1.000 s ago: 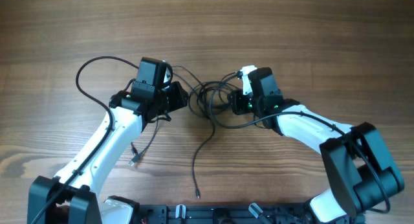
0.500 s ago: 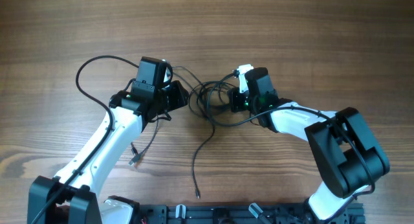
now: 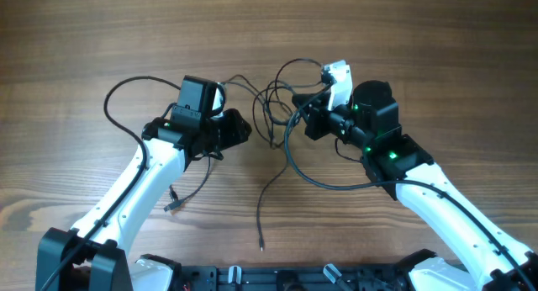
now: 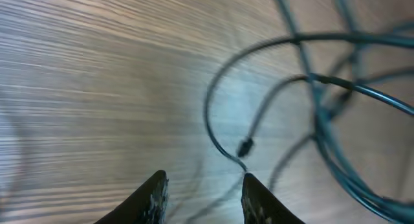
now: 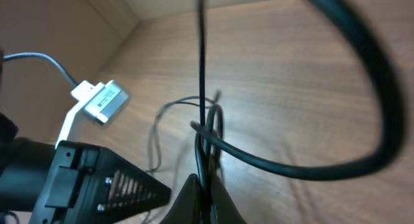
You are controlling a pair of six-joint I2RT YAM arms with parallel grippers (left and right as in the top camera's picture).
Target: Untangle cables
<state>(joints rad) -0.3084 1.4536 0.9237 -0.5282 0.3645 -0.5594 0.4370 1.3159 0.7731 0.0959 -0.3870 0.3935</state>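
Observation:
The cables [image 3: 273,114] are thin black cords in a loose tangle at the table's middle. One tail runs down to a small plug [image 3: 261,245]. My right gripper [image 3: 298,121] is at the tangle's right side. In the right wrist view it [image 5: 203,188] is shut on thin black cable strands [image 5: 201,88] that rise straight up from the jaws. My left gripper [image 3: 245,129] is at the tangle's left side, open and holding nothing. In the left wrist view it [image 4: 204,193] hovers over the wood, with cable loops [image 4: 323,88] and a small plug [image 4: 244,147] ahead of the fingertips.
Another thin cord with a plug end [image 3: 172,205] lies beside the left arm. The right arm's own thick black cable [image 5: 362,68] arcs across the right wrist view. The left arm's black housing [image 5: 71,175] and its silver wrist camera sit close on the left there.
My right arm has swung up with the cable strands in its jaws, stretching the tangle wider. The left arm has barely moved.

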